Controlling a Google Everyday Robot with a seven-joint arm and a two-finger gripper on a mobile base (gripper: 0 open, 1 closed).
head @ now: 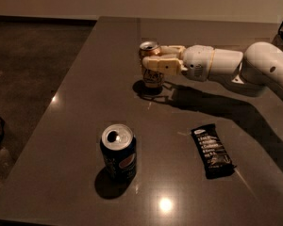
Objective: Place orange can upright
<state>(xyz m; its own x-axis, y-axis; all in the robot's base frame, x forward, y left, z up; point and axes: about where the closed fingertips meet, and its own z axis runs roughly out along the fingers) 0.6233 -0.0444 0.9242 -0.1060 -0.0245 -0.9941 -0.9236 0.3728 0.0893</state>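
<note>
tool [149, 63] clasped around upright orange can [153, 80] on table [99, 79], pepsi-labelled dark can [118, 150] well apart

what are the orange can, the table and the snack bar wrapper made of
The orange can, held upright by the gripper far across the table: likely metal, shiny silver top. The table: polished, material unclear, mirrors lights. The snack bar wrapper: probably glossy plastic film.

On table [80, 107]: tool [148, 58] around orange can [152, 79]; Pepsi can [119, 152] nearer, bar [212, 150] right
</note>
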